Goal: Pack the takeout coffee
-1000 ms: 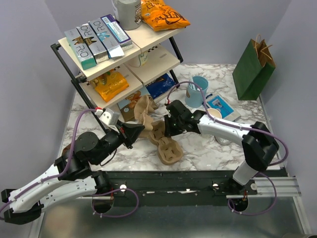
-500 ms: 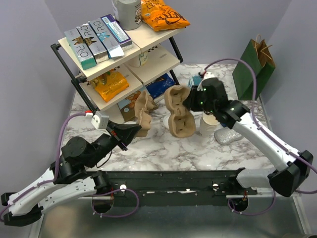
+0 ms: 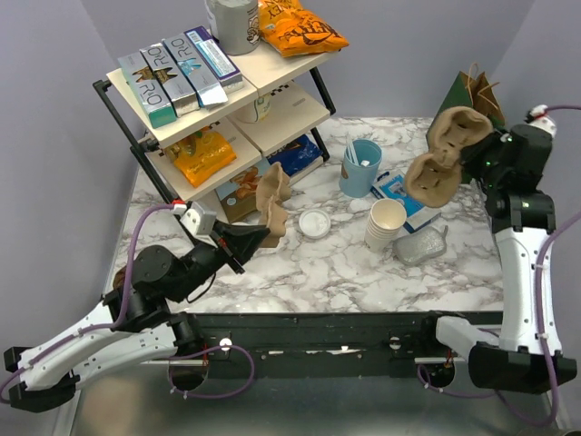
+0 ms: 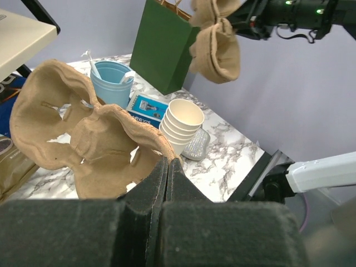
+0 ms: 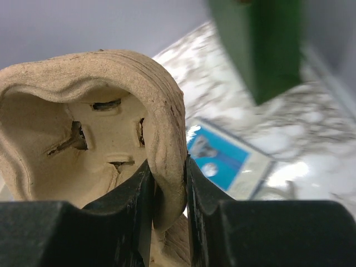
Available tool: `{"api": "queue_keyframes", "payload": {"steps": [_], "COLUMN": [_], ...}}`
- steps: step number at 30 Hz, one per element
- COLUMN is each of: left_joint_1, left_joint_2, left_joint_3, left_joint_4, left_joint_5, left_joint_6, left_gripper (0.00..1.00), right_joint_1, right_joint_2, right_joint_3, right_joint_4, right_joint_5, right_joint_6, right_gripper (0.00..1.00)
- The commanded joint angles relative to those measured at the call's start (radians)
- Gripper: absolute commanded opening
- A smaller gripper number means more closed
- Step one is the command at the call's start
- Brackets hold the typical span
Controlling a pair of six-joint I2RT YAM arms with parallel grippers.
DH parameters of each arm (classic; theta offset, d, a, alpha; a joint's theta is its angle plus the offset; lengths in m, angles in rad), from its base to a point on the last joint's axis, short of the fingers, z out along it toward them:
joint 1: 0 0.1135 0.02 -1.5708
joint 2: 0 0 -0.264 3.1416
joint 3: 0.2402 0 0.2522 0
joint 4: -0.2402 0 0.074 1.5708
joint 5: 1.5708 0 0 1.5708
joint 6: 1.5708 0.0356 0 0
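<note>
My left gripper (image 4: 167, 169) is pinched shut on the left tray's (image 4: 94, 139) rim; the right gripper (image 5: 167, 183) clamps the right tray (image 5: 83, 122) aloft by the bag (image 4: 161, 50); the coffee (image 3: 315, 222) stands unheld near the left tray; I judge either thin rim grip could slip, dropping a tray onto it.

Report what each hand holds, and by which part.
Left hand: brown moulded-pulp cup carrier, pinched at its rim. Right hand: a second brown pulp carrier, clamped on its rim.
</note>
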Motion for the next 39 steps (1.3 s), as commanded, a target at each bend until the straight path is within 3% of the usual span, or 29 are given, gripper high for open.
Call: {"api": "queue_keyframes", "payload": {"steps": [1,9,15,22,37,39], "left_joint_1": [-0.001,-0.001,-0.001,-0.002,-0.001,-0.001], "left_joint_2": [0.034,0.07,0.096,0.111,0.222,0.246], "left_joint_3": [-0.006,-0.012,0.0,-0.004,0.01,0.019], "left_joint_4": [0.071,0.105,0.085,0.091,0.098,0.085], "left_joint_5": [0.047,0.073,0.082,0.064,0.179,0.185], "left_joint_6": [0.037,0.056,0.072,0.083,0.159,0.152], "left_gripper": [0.0,0.0,0.0,0.0,0.0,0.0], "right_joint_1": [-0.179,-0.35,-0.402,-0.434,-0.45,-0.451], "right_joint_2": [-0.044,-0.013,0.085,0.196,0.346,0.358], "right_joint_3": [-0.028,-0.175,-0.217,-0.276,-0.359,-0.355], "right_joint_4": [-0.091,-0.159,-0.24,-0.22,-0.179,-0.189], "right_joint_5": [0.048,0.149,0.291,0.329,0.314,0.333], "right_joint_6": [0.007,-0.043,-0.227,-0.24,-0.212,-0.2], "right_gripper": [0.21,0.21,0.21,0.22,0.29,0.36]}}
